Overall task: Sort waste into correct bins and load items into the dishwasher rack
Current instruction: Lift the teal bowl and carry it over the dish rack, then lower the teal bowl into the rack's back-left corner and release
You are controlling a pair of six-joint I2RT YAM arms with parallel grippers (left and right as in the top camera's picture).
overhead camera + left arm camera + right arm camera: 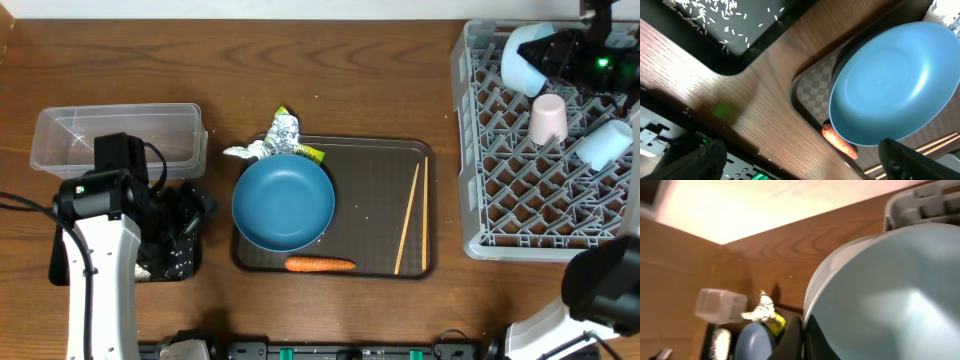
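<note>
Right claw point(803, 339) first: clenched, grasping the small pale blue bowl point(880, 295) by its rim, my two dark fingers point(790, 346) pinched together with the rim between them. The bowl is tipped on its side and fills the lower right of the right wrist view. From overhead it hangs over the far left corner of the dishwasher rack point(470, 150). I cannot tell whether the bowl touches the pegs.

Inside the rack, the whitish-pink cup point(548, 120) sits just near of the bowl. The pale blue cup point(605, 145) lies tilted toward the rack's right side, apart from the pink one.

Left claw point(801, 149): released, fingers point(695, 160) spread wide at the two bottom corners of the left wrist view, nothing between them. It hovers at the right end of the black tray point(755, 30), over the strip of bare table point(350, 60) between that tray and the dark brown serving tray point(370, 180).

Rice grains point(705, 15) lie scattered in the black tray. The clear tub point(115, 135) stands just beyond it on the far side.

On the serving tray, the dark blue bowl point(283, 202) sits upright on the left half. The carrot point(320, 265) lies along the near edge, its left end tucked under the bowl's rim in the left wrist view. The chopsticks point(412, 215) lie lengthwise down the right side, close together, slightly splayed.

The crumpled foil point(280, 135) sits at the tray's far left corner just beyond the bowl, with the yellow-green wrapper point(305, 153) right beside it — both close against the bowl's far rim
</note>
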